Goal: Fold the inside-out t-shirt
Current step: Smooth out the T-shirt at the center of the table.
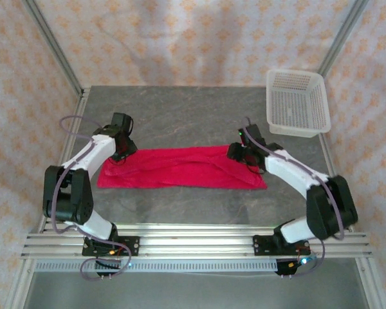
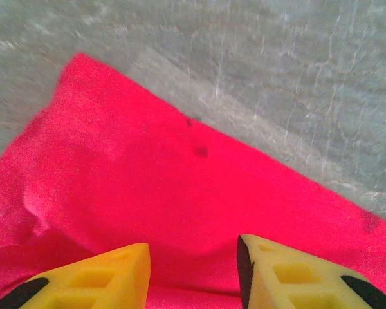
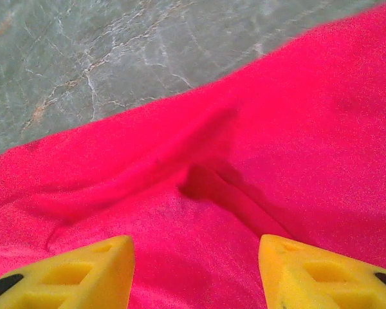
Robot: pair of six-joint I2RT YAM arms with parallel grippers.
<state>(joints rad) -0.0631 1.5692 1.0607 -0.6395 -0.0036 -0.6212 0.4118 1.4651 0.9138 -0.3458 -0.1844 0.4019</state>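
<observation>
Left gripper [image 2: 193, 250], jaws spread and empty, is poised over the left end of the inside-out t-shirt [image 1: 180, 168]. Right gripper [image 3: 194, 244], likewise spread, is poised over its creased right end. The shirt is laid as a long band on the worktop [image 1: 193, 116]. For a clean fold, all layers should be pinched at both ends and carried evenly.

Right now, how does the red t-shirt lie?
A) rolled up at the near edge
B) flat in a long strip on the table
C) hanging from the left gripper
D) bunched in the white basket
B: the t-shirt lies flat as a long strip on the table, with the left gripper and right gripper open over its ends and the basket standing apart.
</observation>
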